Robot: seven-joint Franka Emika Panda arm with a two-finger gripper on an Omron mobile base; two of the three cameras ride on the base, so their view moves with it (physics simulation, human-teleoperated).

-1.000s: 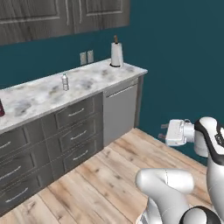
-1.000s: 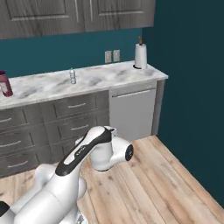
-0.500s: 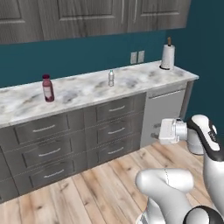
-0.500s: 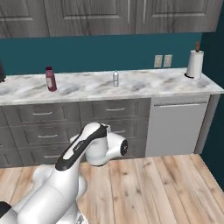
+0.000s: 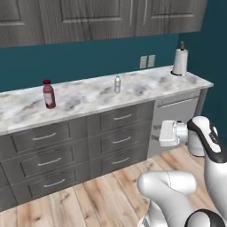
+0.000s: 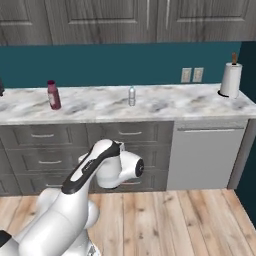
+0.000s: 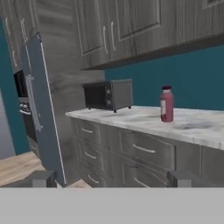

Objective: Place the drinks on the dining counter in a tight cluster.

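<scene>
Marble, wood and plastic before me.
My glossy white arm (image 6: 75,200) faces a veined marble counter (image 5: 88,95), matt grey woodgrain drawers (image 5: 111,137), pale plank floor (image 6: 190,220).

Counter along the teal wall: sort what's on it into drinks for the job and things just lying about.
For the job:
- juice bottle
- water bottle

Just lying about:
- paper towel roll
- microwave

The gripper is open and holds nothing.

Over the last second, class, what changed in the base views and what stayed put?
The base moved, so the whole scene slid rightward. The juice bottle, water bottle and paper towel roll kept their places on the marble counter. The pincer stayed open, holding nothing.
</scene>
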